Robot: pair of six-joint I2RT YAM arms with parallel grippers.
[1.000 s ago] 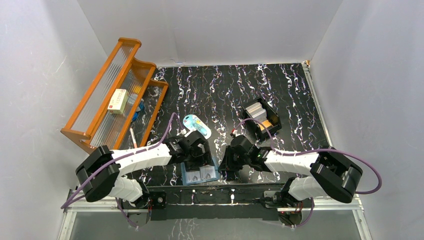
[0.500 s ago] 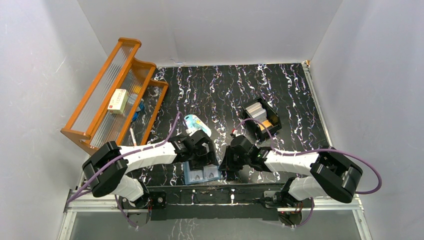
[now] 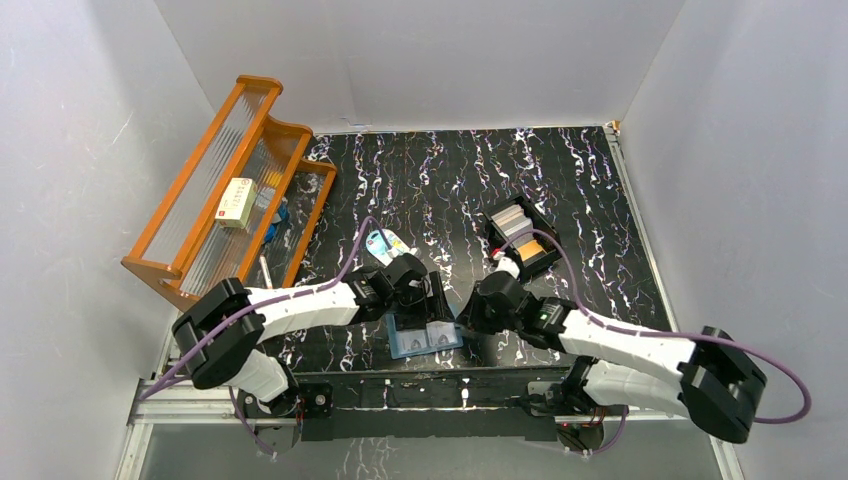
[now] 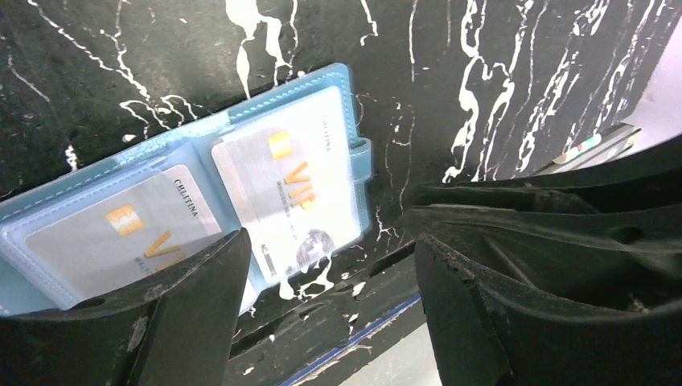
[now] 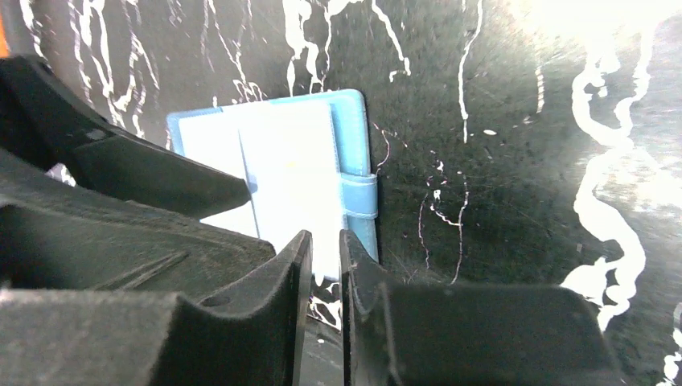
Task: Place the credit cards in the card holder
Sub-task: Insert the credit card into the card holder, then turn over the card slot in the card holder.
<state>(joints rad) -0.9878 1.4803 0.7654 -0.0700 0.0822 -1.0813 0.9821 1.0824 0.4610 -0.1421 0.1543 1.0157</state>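
Left end effector: released, fingers spread wide, poised directly over the card holder, one finger over its left leaf, the other past its right-hand end.

Right end effector: unclenched, jaws only a narrow slit apart, pale card surface showing through the gap. Tips at the holder's right-hand end; contact cannot be told.

Card holder: small folding wallet, light blue inside, clear pockets. Laid open and flat, inner face up, on the black white-veined table. At the near edge, about midway along it, between the two end effectors. Long axis running along the near edge, slightly skewed; clasp tab on one short end.

Credit cards: two in the clear pockets, one per leaf. Pale grey-white, gold chip square, gold "VIP" lettering, face up. Further cards, grey and orange-tan, packed in a black open-topped box right of the table's middle, well apart from the holder.

Light-blue oval item: just beyond the left end effector.

Wooden rack: along the left edge, cream box on it.
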